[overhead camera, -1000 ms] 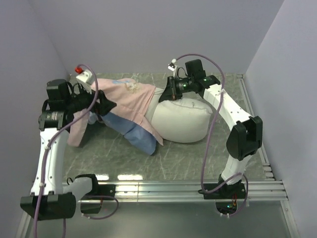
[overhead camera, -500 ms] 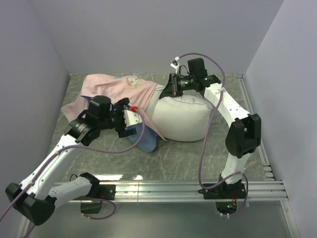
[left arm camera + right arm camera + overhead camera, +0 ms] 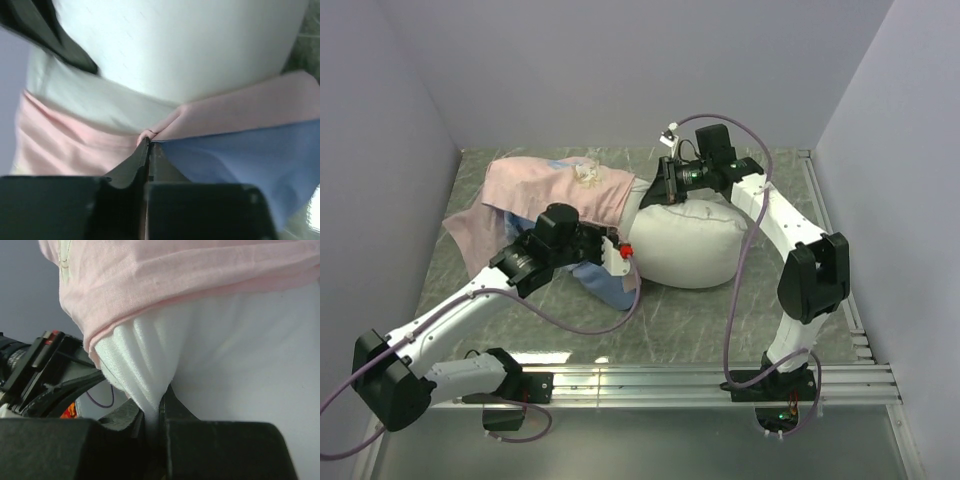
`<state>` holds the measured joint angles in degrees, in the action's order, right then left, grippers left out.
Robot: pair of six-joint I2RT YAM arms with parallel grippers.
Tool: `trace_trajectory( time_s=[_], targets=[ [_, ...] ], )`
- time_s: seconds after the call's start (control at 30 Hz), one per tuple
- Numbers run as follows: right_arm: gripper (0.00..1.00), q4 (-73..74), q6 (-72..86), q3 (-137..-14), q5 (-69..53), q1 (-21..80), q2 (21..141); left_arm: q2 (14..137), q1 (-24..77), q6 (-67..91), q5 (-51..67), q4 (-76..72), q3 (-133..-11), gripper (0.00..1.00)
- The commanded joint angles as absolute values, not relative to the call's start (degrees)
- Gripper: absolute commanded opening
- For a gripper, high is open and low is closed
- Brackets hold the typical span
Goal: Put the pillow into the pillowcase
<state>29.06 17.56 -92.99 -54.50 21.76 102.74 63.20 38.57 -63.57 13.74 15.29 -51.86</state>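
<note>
The white pillow (image 3: 692, 247) lies mid-table, its left end tucked under the pillowcase (image 3: 552, 189). The pillowcase is pink on top, with a blue layer (image 3: 607, 287) below at its mouth. My left gripper (image 3: 622, 254) is at that mouth, beside the pillow. In the left wrist view the left gripper (image 3: 149, 143) is shut on the pillowcase's edge, where the pink layer (image 3: 75, 145) and the blue layer (image 3: 245, 155) meet below the pillow (image 3: 190, 45). My right gripper (image 3: 654, 191) is at the pillow's far left corner. In the right wrist view the right gripper (image 3: 153, 412) is shut on a bunch of pillow (image 3: 250, 365) fabric under the pink pillowcase (image 3: 175, 275).
Lavender walls (image 3: 380, 120) close in the left, back and right. A metal rail (image 3: 700, 380) runs along the near edge and another (image 3: 828, 215) along the right. The grey marbled tabletop (image 3: 680, 320) shows in front of the pillow. Purple cables loop from both arms.
My left arm has swung from the far left across the pillowcase to its mouth beside the pillow and has shut on the edge. The right gripper kept its hold on the pillow.
</note>
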Motion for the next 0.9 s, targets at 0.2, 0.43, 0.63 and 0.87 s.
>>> trace_trajectory(
  time_s=[0.2, 0.43, 0.63, 0.87],
  targets=[
    [0.0, 18.12, 28.02, -89.03, -58.71, 26.19, 101.42, 75.66, 40.6, -44.17, 27.68, 8.18, -76.96, 0.0],
    [0.0, 8.45, 37.87, -86.15, -60.9, 27.6, 99.5, 89.29, 37.72, -28.58, 29.61, 2.73, -99.82, 0.0],
    [0.0, 14.06, 32.43, -86.48, -60.29, 25.06, 100.36, 94.04, 34.71, -18.37, 34.35, 2.11, -104.94, 0.0],
    [0.0, 18.02, 27.52, -92.63, -58.54, 24.09, 113.53, 104.29, 37.44, -12.67, 36.66, 6.41, -107.04, 0.0]
  ],
)
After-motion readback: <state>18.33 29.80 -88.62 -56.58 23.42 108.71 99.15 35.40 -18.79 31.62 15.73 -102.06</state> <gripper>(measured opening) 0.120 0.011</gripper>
